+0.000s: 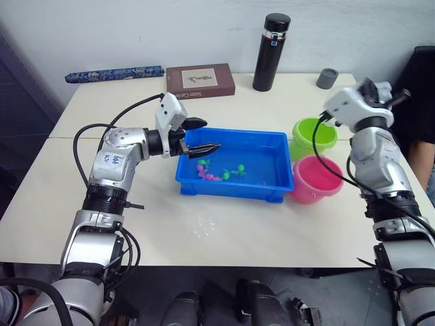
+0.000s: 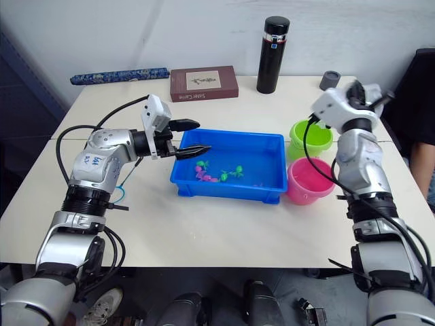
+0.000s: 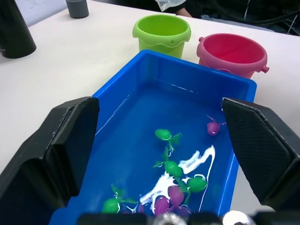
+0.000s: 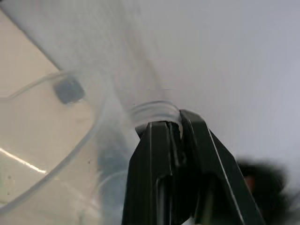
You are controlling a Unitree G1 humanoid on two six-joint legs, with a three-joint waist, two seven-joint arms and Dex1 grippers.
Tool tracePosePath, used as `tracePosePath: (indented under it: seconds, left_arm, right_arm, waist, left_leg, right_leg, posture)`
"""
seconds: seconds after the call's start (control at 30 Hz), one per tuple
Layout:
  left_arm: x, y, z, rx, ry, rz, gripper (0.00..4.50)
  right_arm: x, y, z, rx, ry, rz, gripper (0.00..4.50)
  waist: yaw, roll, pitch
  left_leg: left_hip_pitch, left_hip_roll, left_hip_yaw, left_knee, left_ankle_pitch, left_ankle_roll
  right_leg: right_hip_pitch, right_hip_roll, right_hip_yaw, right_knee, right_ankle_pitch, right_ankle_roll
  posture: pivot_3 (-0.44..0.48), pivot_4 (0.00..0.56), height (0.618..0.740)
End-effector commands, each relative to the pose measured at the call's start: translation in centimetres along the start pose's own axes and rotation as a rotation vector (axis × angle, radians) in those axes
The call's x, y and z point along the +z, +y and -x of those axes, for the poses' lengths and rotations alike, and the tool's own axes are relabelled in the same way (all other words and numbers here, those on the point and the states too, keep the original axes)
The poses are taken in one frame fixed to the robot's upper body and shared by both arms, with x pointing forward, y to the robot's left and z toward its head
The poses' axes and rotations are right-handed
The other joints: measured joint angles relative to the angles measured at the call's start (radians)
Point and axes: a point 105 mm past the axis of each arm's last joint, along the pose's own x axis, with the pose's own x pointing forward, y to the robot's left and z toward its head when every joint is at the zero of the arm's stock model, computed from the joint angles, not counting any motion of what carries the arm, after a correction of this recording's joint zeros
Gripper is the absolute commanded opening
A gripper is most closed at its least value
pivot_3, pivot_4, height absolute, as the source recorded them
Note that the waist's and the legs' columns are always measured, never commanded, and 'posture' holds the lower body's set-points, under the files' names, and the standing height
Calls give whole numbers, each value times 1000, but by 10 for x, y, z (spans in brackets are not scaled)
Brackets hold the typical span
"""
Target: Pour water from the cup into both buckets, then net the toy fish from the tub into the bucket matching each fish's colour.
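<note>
Jaws of the right gripper [image 4: 174, 125] pinch the clear plastic cup [image 4: 51, 140] handle.

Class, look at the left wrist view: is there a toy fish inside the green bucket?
No. The green bucket looks empty, and the toy fish lie in the blue tub.

Glossy plastic tub [image 3: 140, 70] and buckets [image 3: 162, 33]; cup [image 4: 51, 140] seemingly clear plastic.
</note>
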Motion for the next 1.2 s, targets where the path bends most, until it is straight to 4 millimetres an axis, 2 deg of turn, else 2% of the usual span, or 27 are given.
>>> tracePosePath:
  seconds: [0.03,0.13,0.2,0.33,0.47,0.77,0.93,1.03,1.2]
  left_arm:
    - [17,-1,3,-5,-48,-41,4500]
    - [18,-3,1,-20,-53,-35,4500]
    - [21,-7,0,-43,-72,-21,4500]
    - [28,-22,-1,-136,-114,4,4500]
    - [21,-33,2,-207,-86,1,4500]
    - [17,-38,6,-230,-69,-11,4500]
    - [16,-37,5,-221,-66,-16,4500]
    - [16,-36,4,-217,-64,-16,4500]
    - [12,-37,2,-214,-58,-11,4500]
  right_arm:
    - [-40,-39,9,-123,193,-381,70]
    - [-63,-43,23,-175,293,-558,70]
    - [-75,-36,32,-175,347,-656,70]
    - [-98,-13,51,-190,457,-848,70]
    - [-112,7,59,-190,529,-969,70]
    - [-127,23,64,-237,553,-1004,70]
    - [-137,32,73,-181,587,-902,70]
    - [-143,31,84,-143,622,-830,1032]
    - [-147,20,102,-66,657,-760,3549]
  waist:
    - [-1,0,0]
    - [-3,0,0]
    - [-7,0,0]
    - [-11,0,0]
    - [-14,1,0]
    - [-18,1,0]
    - [-25,1,0]
    - [-25,1,0]
    - [-24,1,0]
  left_leg:
    - [0,0,0,0,0,0]
    - [0,0,0,0,0,0]
    - [0,1,1,-1,0,0]
    - [1,1,1,-1,0,0]
    - [1,1,1,-1,0,0]
    - [1,1,1,-1,0,0]
    - [1,1,1,-1,0,0]
    - [1,1,1,-1,0,0]
    - [1,1,1,-2,0,0]
  right_leg:
    - [0,0,0,0,0,0]
    - [0,0,0,0,0,0]
    - [0,1,1,1,0,0]
    - [-1,1,2,1,0,0]
    - [-1,1,2,2,0,0]
    - [0,0,3,2,0,0]
    - [0,0,3,2,0,0]
    - [0,0,3,2,0,0]
    - [-1,0,3,2,0,0]
  posture:
    - [0,150,740]
    - [0,150,740]
    - [0,150,740]
    - [0,150,740]
    - [0,150,740]
    - [0,150,740]
    - [0,150,740]
    - [0,150,740]
    - [0,150,740]
